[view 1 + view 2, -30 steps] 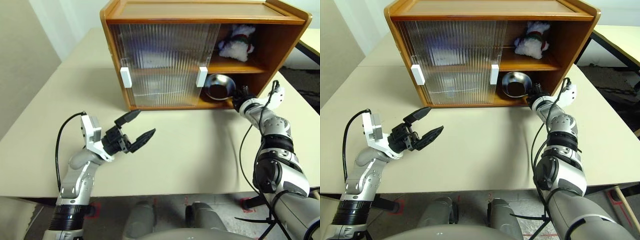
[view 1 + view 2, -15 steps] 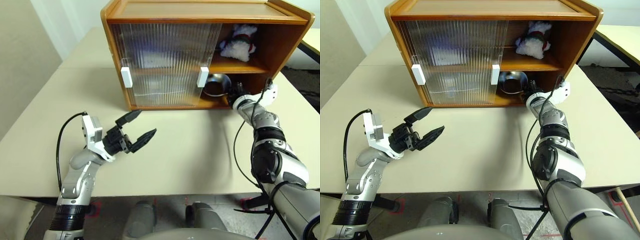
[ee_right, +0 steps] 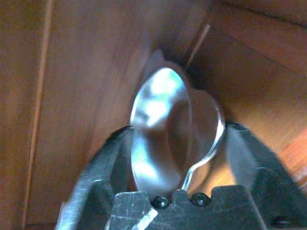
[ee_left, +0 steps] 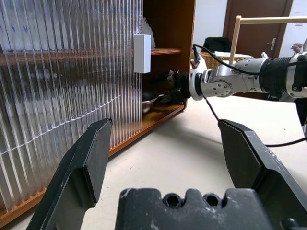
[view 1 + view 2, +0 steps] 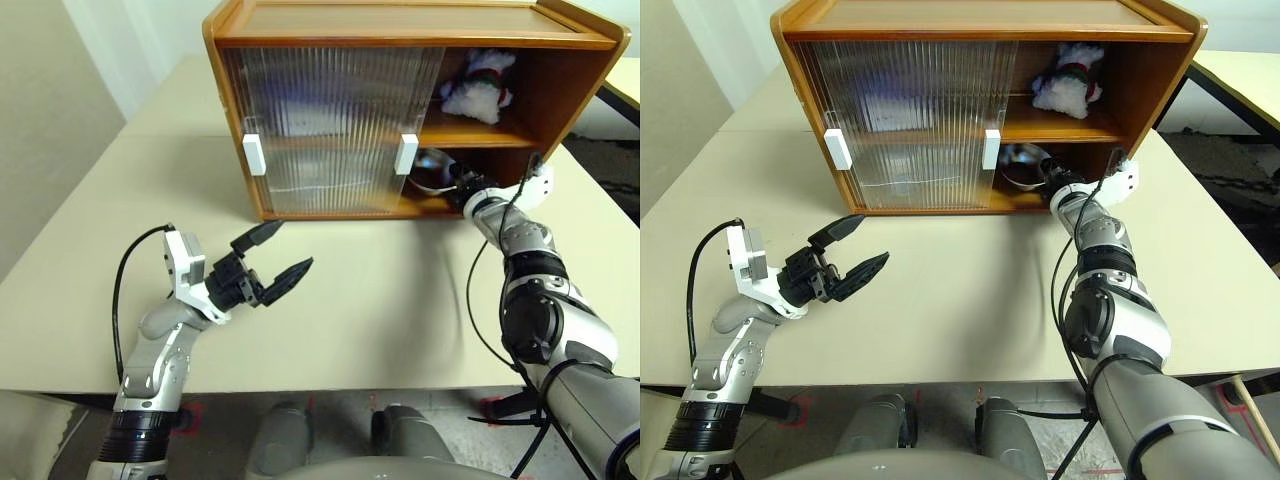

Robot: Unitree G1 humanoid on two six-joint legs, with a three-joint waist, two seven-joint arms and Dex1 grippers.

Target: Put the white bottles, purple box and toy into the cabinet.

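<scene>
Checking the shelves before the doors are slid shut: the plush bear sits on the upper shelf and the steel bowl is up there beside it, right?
Not quite. The plush bear is on the upper shelf of the cabinet, but the steel bowl sits on the lower level, below that shelf, as the left eye view shows.

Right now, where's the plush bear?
The plush bear sits on the upper shelf in the open right side of the cabinet, just right of the sliding door's edge. The steel bowl and right gripper are in the compartment below it.
</scene>
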